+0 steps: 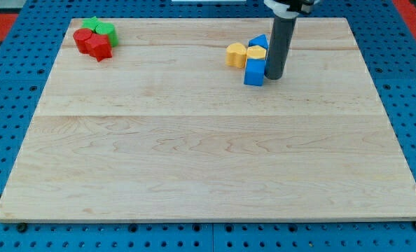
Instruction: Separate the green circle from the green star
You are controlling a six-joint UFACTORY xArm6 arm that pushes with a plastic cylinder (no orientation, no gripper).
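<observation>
The green circle and the green star sit touching each other at the view's top left corner of the wooden board, star on the left, circle on the right. My tip is far off to the view's right of them. It rests on the board against the right side of a blue block. The dark rod rises from it to the view's top edge.
A red circle and a red star press against the green pair from below. By my tip, a yellow block, a second yellow block and a blue triangle cluster with the blue block.
</observation>
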